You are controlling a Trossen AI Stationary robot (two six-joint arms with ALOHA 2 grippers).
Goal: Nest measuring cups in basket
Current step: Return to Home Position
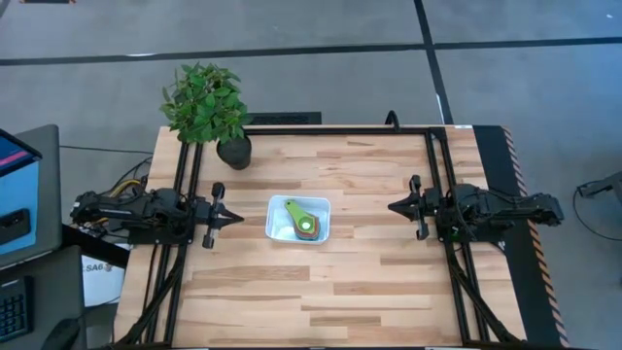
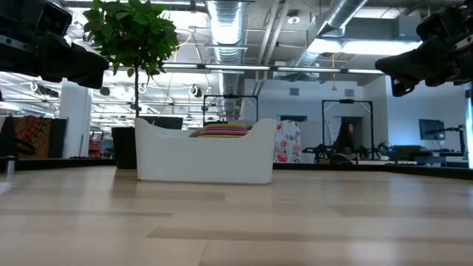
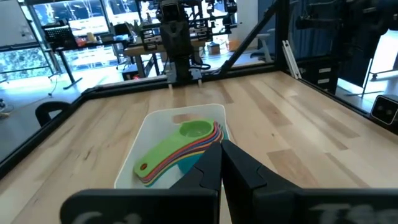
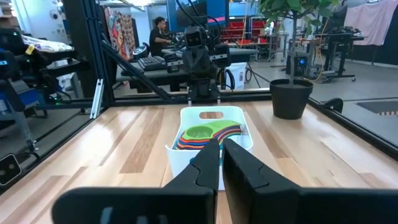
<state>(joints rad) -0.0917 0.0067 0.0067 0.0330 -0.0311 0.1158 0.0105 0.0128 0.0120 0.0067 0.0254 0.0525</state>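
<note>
White plastic makes up the basket (image 1: 276,205), which sits flat near the middle of the pale wooden table (image 1: 369,282), between the two arms. Inside it lie the measuring cups (image 3: 177,154), nested one within another into a single stack that runs diagonally across the basket. The bowls sit toward one corner and the handles fan slightly toward the opposite one. The green cup (image 1: 308,227) is on top, with thin edges of orange, red and blue showing beneath it. In the low view the stack's striped rims rise just above the dip in the basket's wall. The left gripper (image 1: 236,220) hangs above the table near the basket's left side, apart from it. Its tips point at the basket, and its fingers are pressed together with nothing between them. The right gripper (image 1: 394,206) faces in from the other side, farther from the basket. Its fingers are likewise drawn together to a point and it holds nothing. A black pot (image 1: 234,151) with a leafy green plant (image 1: 202,100) stands toward the table's back edge on the left arm's side, well apart from the basket. In the right wrist view a person (image 4: 158,30) sits at a desk in the room beyond the table.
</note>
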